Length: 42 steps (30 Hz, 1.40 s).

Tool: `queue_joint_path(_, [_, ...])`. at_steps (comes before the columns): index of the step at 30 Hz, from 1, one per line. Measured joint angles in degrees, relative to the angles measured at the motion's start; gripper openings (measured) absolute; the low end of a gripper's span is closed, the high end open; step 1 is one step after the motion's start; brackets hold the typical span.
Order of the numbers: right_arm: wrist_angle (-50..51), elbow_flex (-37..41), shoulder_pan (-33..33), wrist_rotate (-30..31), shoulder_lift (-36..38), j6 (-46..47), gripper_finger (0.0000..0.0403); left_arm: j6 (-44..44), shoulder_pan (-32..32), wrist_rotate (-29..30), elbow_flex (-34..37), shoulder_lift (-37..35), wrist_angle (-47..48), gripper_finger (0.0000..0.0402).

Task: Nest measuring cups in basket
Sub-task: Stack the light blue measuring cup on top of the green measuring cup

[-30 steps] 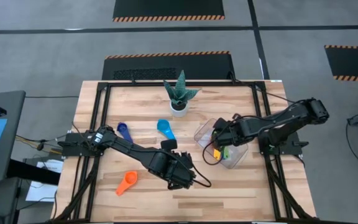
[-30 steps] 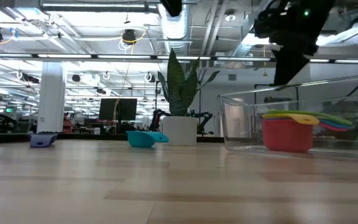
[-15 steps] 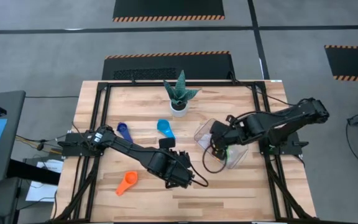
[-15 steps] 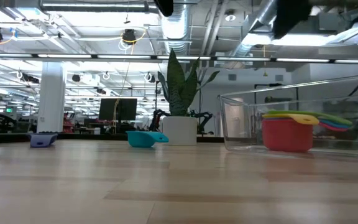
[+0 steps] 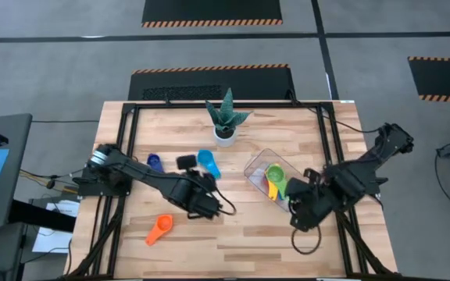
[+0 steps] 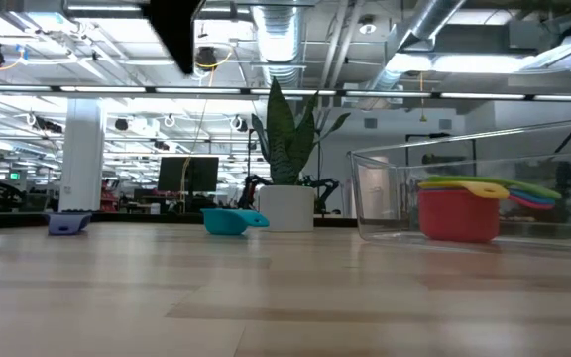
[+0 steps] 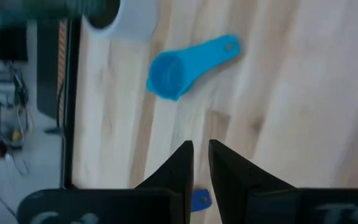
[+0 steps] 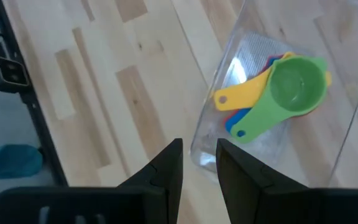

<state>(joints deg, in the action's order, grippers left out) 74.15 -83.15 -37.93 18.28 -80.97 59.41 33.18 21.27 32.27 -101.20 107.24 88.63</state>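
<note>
1. Right gripper [image 8: 197,163] hangs over bare board near the table's [image 5: 287,242] right edge, fingers narrowly apart, empty.
2. Basket [image 5: 258,164] holds nested cups, green cup [image 5: 275,174] topmost.
3. Left gripper [image 7: 199,163] hovers mid-table beside the light blue cup [image 5: 205,161], nearly closed, empty.
4. Orange cup [image 5: 159,229] lies toward the front-left corner.

Right gripper [image 5: 294,221] has pulled out of the basket [image 5: 253,166] toward the table's front edge, uncovering the green cup [image 5: 275,173] on the stack. Left gripper [image 5: 183,162] has swung back from the front middle, beside the light blue cup [image 5: 206,161].
</note>
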Motion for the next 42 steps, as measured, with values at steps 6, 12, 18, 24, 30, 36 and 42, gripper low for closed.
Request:
queue_joint_path(6, [-0.5, 0.0, -3.5, 3.5, 0.0, 5.4, 0.0120, -3.8, -6.1, -3.1, 17.9, -5.7, -18.2, 0.0042])
queue_joint_path(12, [-2.1, 0.0, -4.5, 4.4, 0.0, 5.7, 0.0120, -22.7, -13.3, -11.4, 28.4, -5.9, -41.0, 0.0042])
queue_joint_path(18, [-3.8, 0.0, -4.4, 4.5, 0.0, 5.7, 0.0120, -34.6, -19.3, -7.6, 30.3, -6.0, -42.6, 0.0042])
queue_joint_path(24, [-4.5, 0.0, -4.4, 4.6, 0.0, 5.7, 0.0120, -43.2, -25.2, -20.0, 30.3, -6.0, -42.6, 0.0042])
queue_joint_path(30, [-4.4, 0.0, -4.4, 4.6, 0.0, 5.7, 0.0120, -49.2, -27.8, -21.1, 30.3, -6.0, -42.5, 0.0045])
queue_joint_path(36, [-4.4, 0.0, -4.3, 4.6, 0.0, 5.6, 0.0120, -54.4, -29.3, -21.7, 30.3, -6.0, -42.5, 0.0072])
queue_joint_path(42, [-4.4, 0.0, -4.3, 5.0, 0.0, 5.6, 0.0120, -56.7, -30.0, -25.1, 30.3, -6.0, -42.2, 0.0118])
